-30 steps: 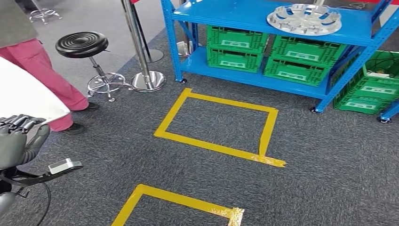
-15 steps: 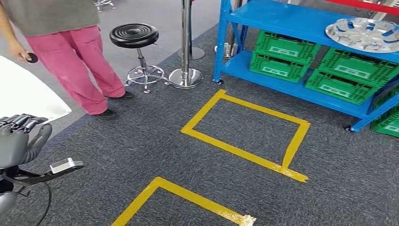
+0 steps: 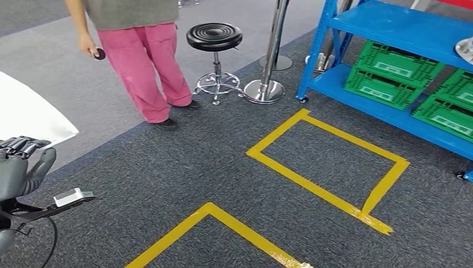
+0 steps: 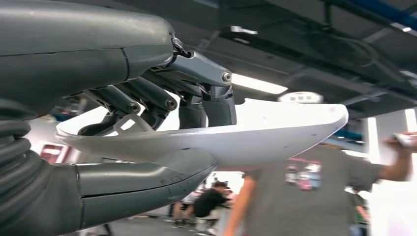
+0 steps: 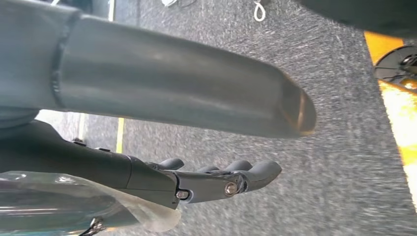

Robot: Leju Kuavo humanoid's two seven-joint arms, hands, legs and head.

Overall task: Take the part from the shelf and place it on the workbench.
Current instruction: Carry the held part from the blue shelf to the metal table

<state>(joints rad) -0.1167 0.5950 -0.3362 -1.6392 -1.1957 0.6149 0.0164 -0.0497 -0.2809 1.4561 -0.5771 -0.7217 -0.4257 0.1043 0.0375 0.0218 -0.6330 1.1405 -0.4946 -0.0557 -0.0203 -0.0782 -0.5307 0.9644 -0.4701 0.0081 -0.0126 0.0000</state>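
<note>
The left hand point(image 3: 19, 167) sits at the near left edge of the head view, fingers curled over the rim of the white part point(image 3: 28, 117), thumb below. The left wrist view confirms it: dark fingers point(image 4: 206, 105) pressed on top of the part point(image 4: 275, 135), the thick thumb point(image 4: 147, 179) under it, the curved white shell pinched between them. So the part is in hand, off the shelf, held at the robot's left side.

The right hand point(image 5: 216, 179) hangs over the carpet, fingers stretched out side by side with nothing between them and the thumb point(image 5: 187, 83), which stands apart.

Around us: a person in pink trousers point(image 3: 153, 61) stands far left on the floor, a small dark object in one hand. Just right of them a black stool point(image 3: 215, 39) on a chrome base, then a chrome post point(image 3: 270, 61) on a round foot. Far right, the blue shelf point(image 3: 390, 28), green crates point(image 3: 385, 78) on its lower level, a sliver of a silver disc point(image 3: 466, 49) at the picture's right edge.

Underfoot, dark grey carpet point(image 3: 167, 167) with two yellow tape squares: one point(image 3: 329, 162) in front of the shelf, the other point(image 3: 217, 229) nearer. A paler grey floor strip point(image 3: 50, 72) runs past the person. The left wrist view shows a dark ceiling with strip lights and blurred people beyond.
</note>
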